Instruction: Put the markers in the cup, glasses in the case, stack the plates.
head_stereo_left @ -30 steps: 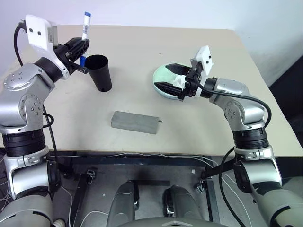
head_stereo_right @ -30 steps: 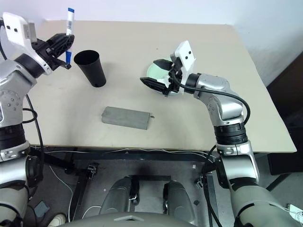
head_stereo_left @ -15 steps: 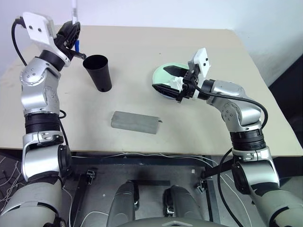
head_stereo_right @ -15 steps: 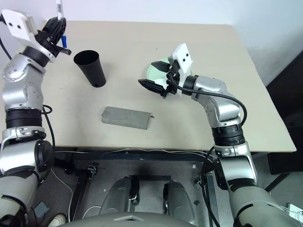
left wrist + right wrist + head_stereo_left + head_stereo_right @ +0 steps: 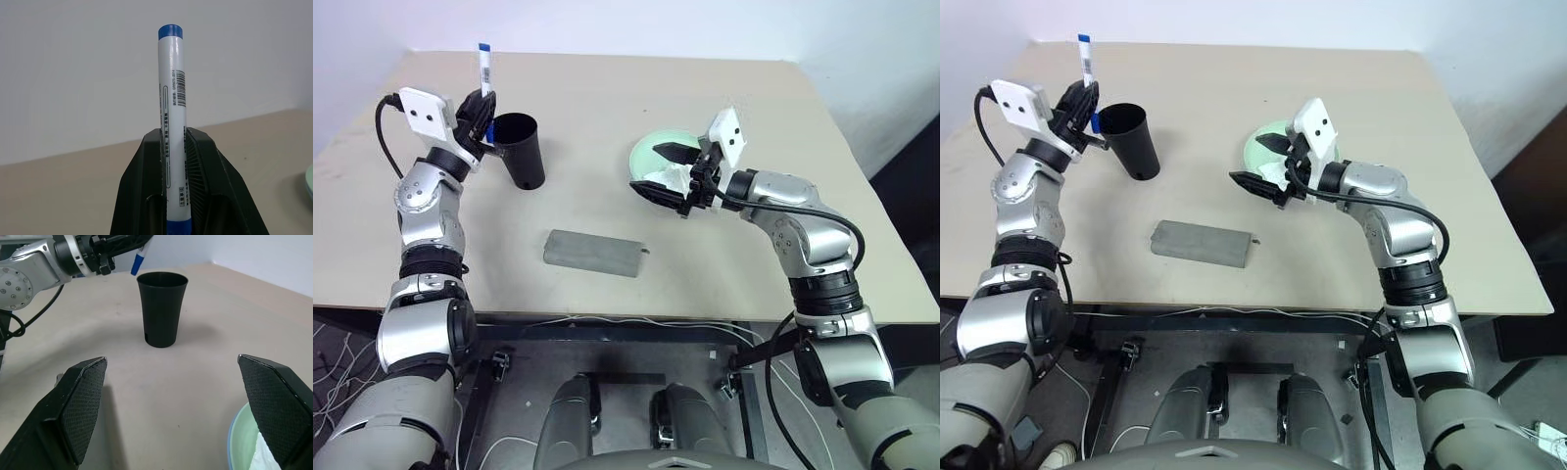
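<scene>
My left gripper (image 5: pixel 480 116) is shut on a white marker (image 5: pixel 485 69) with a blue cap, which stands upright just left of the rim of the black cup (image 5: pixel 521 152). In the left wrist view the marker (image 5: pixel 172 112) rises between the two black fingers (image 5: pixel 142 176). My right gripper (image 5: pixel 648 164) hangs open well above the table at the left edge of the pale green plate (image 5: pixel 664 143), holding nothing. The grey case (image 5: pixel 592 253) lies shut near the table's front. The glasses are out of view.
Crumpled white tissue (image 5: pixel 677 174) lies in the green plate under my right gripper. The cup (image 5: pixel 162 308) stands upright with its mouth open, and the beige table (image 5: pixel 607 108) stretches bare behind it. The table's front edge runs just below the case.
My left arm has bent and brought the marker down and forward, from high at the table's back left to right beside the cup's rim. The right gripper has stayed put.
</scene>
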You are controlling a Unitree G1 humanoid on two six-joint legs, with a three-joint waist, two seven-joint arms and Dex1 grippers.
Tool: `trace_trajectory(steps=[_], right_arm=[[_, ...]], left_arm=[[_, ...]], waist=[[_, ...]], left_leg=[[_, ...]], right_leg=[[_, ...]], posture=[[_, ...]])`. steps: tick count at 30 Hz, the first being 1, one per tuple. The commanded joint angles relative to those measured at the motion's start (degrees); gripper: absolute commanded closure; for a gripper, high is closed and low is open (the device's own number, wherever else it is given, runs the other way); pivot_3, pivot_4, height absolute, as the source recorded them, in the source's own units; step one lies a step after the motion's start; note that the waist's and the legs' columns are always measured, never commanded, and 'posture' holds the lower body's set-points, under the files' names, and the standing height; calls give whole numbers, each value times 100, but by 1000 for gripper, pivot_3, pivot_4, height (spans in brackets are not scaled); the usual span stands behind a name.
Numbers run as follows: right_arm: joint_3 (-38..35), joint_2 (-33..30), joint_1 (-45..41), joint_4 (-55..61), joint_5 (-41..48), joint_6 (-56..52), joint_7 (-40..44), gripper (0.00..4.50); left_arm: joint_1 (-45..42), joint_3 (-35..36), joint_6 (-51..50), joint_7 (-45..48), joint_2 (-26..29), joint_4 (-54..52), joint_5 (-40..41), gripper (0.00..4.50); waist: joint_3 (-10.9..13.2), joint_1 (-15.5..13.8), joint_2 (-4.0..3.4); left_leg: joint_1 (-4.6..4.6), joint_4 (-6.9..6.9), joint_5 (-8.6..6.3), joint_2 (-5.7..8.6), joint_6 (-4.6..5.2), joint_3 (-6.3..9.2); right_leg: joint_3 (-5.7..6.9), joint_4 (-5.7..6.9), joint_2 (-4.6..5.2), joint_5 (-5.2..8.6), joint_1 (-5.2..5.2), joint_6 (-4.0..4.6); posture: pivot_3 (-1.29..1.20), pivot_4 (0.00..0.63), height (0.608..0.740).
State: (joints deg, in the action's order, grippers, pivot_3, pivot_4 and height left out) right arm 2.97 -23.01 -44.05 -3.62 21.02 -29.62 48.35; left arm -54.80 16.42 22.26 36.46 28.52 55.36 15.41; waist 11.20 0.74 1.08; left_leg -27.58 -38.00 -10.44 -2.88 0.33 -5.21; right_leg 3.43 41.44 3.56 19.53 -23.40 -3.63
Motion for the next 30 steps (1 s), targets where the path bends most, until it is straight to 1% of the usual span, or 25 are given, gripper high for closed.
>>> trace_trajectory(steps=[1,11,15,18,21,23,28,30], right_arm=[[-79,-46,-31,177,7,117,-28,0],[-66,-43,-33,170,-11,134,-33,0],[-80,-60,-35,185,4,113,-21,0],[-80,-75,-30,198,4,104,-15,0],[-80,-78,-26,204,13,100,-19,0],[-69,-75,-25,192,7,112,-17,0],[-53,-67,-37,141,-18,149,-13,0],[-51,-65,-51,120,-31,152,-19,0]], left_arm=[[-170,9,196,-27,31,169,-71,4227],[-219,64,486,-111,51,453,-126,4227],[-281,122,263,271,47,149,145,4227],[-201,117,-83,450,67,-297,323,4227],[-107,119,-140,437,50,-674,370,4227],[-144,156,39,399,-9,-772,393,4227],[-408,168,384,171,-82,-428,285,4227],[-534,115,611,4,-81,-98,127,4227]], waist=[[0,1,0],[0,0,0],[0,-2,0],[0,3,0],[0,5,0],[0,5,0],[0,-6,0],[0,-5,0]], left_leg=[[0,0,0,0,0,0],[0,-1,0,0,2,1],[-1,-1,0,0,2,1],[-1,-2,0,0,2,1],[-1,-1,0,0,2,1],[-1,-1,0,-1,2,1],[1,-3,1,0,3,1],[1,-3,2,0,5,0]], right_leg=[[0,0,0,0,0,0],[1,0,0,-1,0,-1],[1,0,0,-1,0,-1],[1,0,0,-1,0,-1],[1,0,0,-1,0,-1],[1,1,0,-1,0,-1],[1,2,0,-1,2,-2],[1,2,0,-3,2,-5]], posture=[[0,150,681],[0,150,681],[0,150,681],[0,150,681],[0,150,681],[0,150,681],[0,150,681],[0,150,681]])
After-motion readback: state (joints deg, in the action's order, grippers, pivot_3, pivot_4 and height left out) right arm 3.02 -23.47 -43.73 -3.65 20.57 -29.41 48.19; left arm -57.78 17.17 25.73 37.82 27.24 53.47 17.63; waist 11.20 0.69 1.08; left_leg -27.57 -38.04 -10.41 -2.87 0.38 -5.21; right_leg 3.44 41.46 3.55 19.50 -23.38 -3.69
